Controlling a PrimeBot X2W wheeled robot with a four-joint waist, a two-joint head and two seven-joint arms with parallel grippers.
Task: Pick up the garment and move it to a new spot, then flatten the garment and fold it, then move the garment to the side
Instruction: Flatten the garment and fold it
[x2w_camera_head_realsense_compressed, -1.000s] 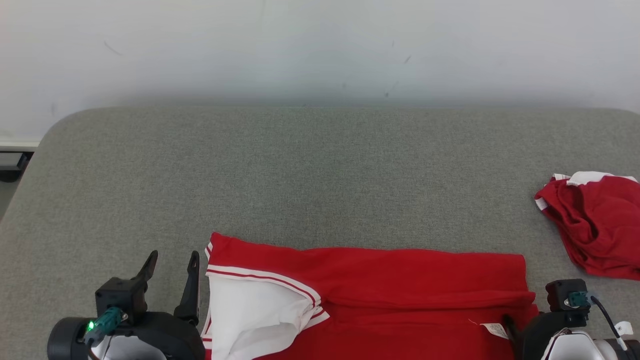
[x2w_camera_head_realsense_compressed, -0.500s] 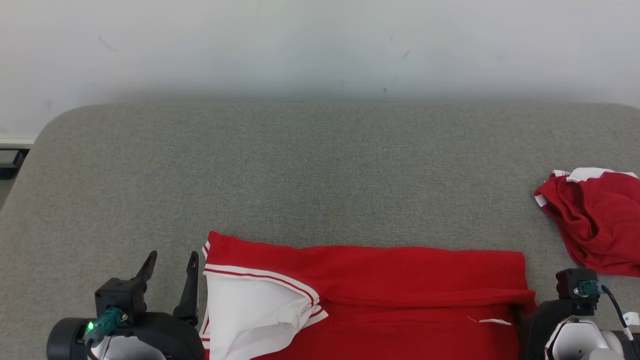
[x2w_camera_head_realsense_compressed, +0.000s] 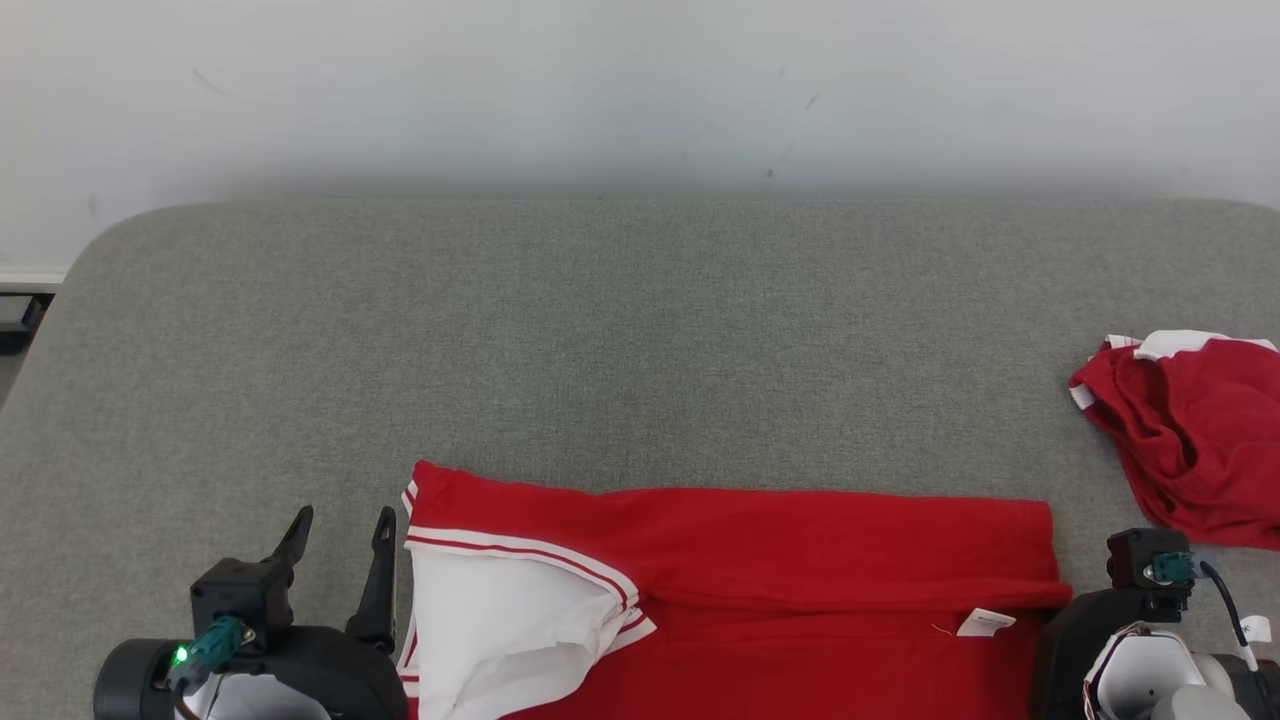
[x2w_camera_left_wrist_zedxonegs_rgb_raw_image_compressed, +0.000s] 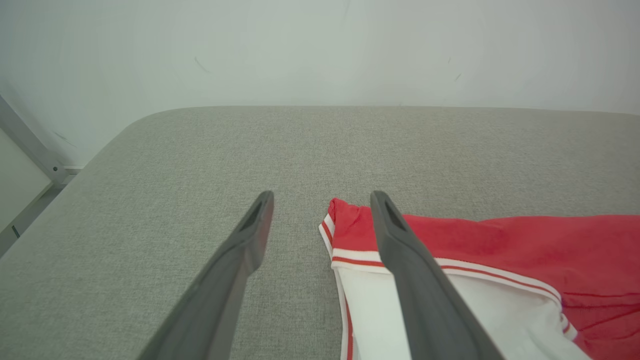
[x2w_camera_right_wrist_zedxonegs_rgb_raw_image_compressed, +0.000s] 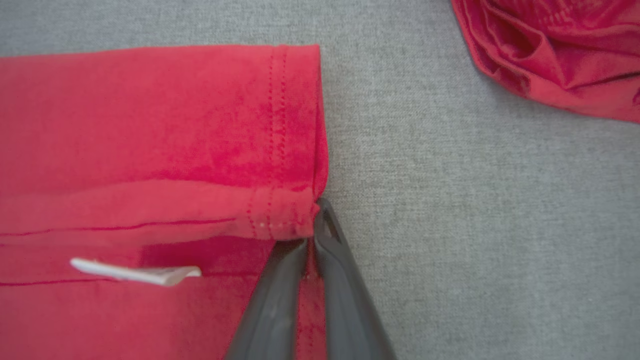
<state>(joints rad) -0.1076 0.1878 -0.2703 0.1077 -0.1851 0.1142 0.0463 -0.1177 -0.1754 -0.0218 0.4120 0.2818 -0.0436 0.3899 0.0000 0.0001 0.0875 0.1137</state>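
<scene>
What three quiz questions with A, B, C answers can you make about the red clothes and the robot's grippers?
1. Where is the crumpled garment? A) at the right end of the grey surface B) at the left end C) on the floor
2. How many red garments lie there? A) one B) two C) four
3. The right gripper is: A) wide open B) shut on the flat garment's corner C) holding a cup

Answers: 1 A, it lies bunched at the right edge; 2 B, one is flat and one is crumpled; 3 B, its fingers pinch the hem corner.
</scene>
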